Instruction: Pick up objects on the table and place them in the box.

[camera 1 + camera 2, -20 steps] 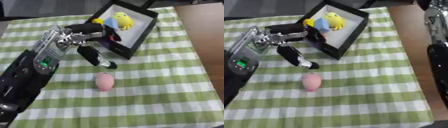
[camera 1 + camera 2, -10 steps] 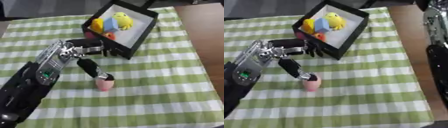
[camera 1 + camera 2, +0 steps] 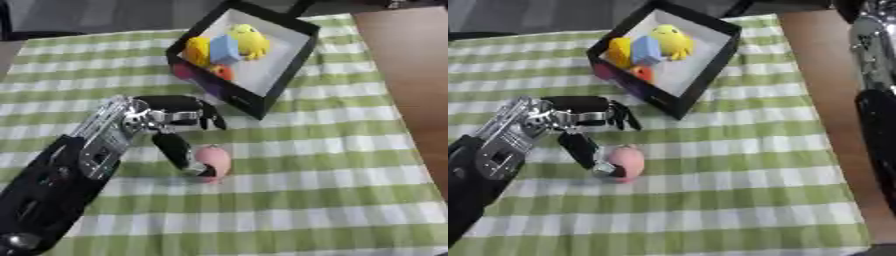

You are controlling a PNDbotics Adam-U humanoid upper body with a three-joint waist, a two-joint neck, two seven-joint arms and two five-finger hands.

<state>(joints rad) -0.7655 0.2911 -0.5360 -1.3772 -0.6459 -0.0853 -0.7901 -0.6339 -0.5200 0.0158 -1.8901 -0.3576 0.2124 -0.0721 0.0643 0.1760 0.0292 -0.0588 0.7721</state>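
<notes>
Near the middle of the frame, a little to the left, lies a pink egg-shaped toy (image 3: 213,161) on the green checked cloth (image 3: 297,200). The robot's left hand (image 3: 171,120) reaches in from the lower left. Its thumb (image 3: 179,152) touches the left side of the pink toy, and its fingers (image 3: 206,114) are curled just above it, near but not closed on it. So the hand is half closed and does not hold the toy yet. It looks set that way so thumb and fingers can squeeze the toy from two sides. The black box (image 3: 293,57) sits at the upper middle, open at the top, with yellow, blue and orange toys (image 3: 226,46) inside. The right arm (image 3: 877,100) hangs at the right edge; its hand shows only in part.
</notes>
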